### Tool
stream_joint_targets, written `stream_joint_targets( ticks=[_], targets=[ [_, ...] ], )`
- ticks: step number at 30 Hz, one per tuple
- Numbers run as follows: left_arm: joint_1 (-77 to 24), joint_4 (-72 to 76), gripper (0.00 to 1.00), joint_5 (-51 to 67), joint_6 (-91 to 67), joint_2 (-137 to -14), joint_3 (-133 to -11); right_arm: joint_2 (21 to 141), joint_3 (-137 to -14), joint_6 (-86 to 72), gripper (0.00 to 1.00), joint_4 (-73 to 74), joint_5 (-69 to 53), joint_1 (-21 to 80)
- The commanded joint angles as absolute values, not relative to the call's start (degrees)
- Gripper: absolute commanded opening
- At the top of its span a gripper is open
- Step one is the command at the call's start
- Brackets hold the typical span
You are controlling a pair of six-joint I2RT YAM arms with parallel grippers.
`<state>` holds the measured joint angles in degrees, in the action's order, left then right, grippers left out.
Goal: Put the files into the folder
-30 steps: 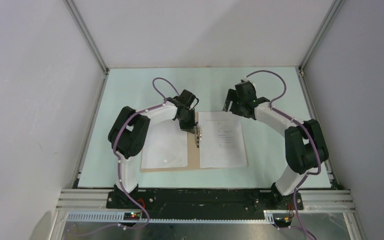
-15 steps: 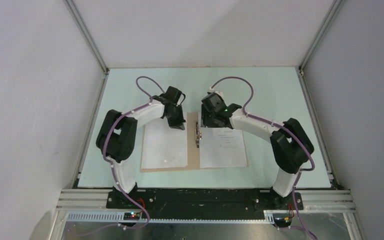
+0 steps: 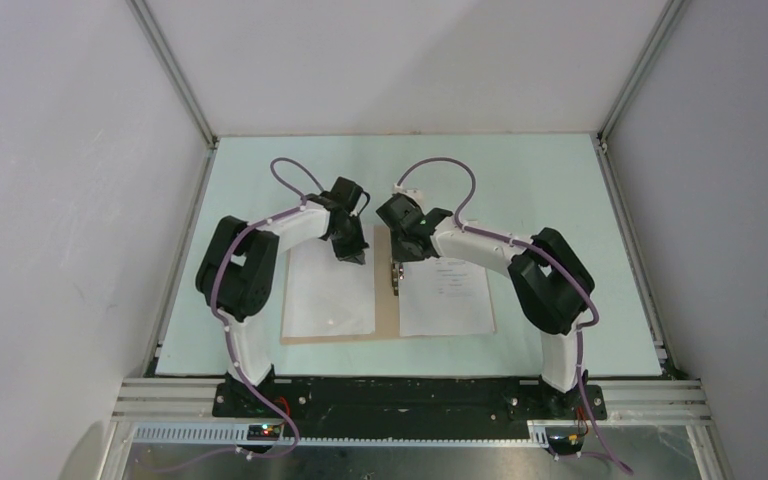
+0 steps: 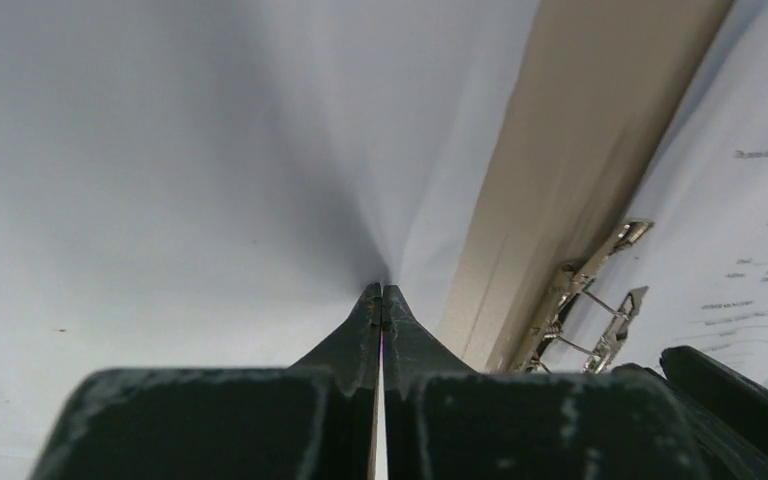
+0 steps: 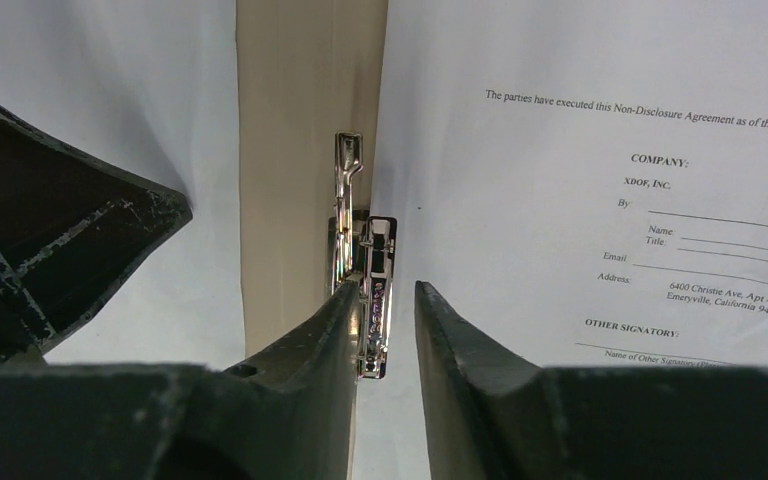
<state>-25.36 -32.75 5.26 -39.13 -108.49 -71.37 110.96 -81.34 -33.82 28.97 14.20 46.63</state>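
Folder (image 3: pixel 387 322) lies open and flat on the table (image 3: pixel 550 200) in the overhead view, with a glossy white page (image 3: pixel 328 290) on its left half and a printed sheet (image 3: pixel 447 300) on its right. The left claw (image 3: pixel 353 255) sits at the white page's far corner, and the right claw (image 3: pixel 397 258) is over the spine.

Left wrist: the jaws are fully closed, tips down on the white page, possibly nipping it.

Right wrist: the jaws stand narrowly apart, straddling the metal clip (image 5: pixel 375 250), with both fingers still above it.
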Motion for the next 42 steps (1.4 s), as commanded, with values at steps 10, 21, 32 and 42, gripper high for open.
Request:
stream_joint_targets(
  ticks=[10,21,32,42],
  targets=[
    [-24.96,-32.54,0.0,3.69,-40.58,-109.69,-71.15,112.98,-83.52,-33.96,0.27,30.54,16.01,47.62],
    [-24.97,-32.44,0.0,3.7,-40.37,-109.84,-71.28,113.26,-83.55,-34.17,0.2,30.19,15.28,47.98],
    [-24.96,-32.44,0.0,3.77,-40.34,-110.21,-71.54,113.34,-82.27,-35.39,0.14,29.98,14.93,49.33],
    [-24.96,-32.48,0.0,3.7,-40.34,-110.39,-71.54,110.99,-77.81,-37.4,0.04,28.29,14.0,49.2]
  ],
)
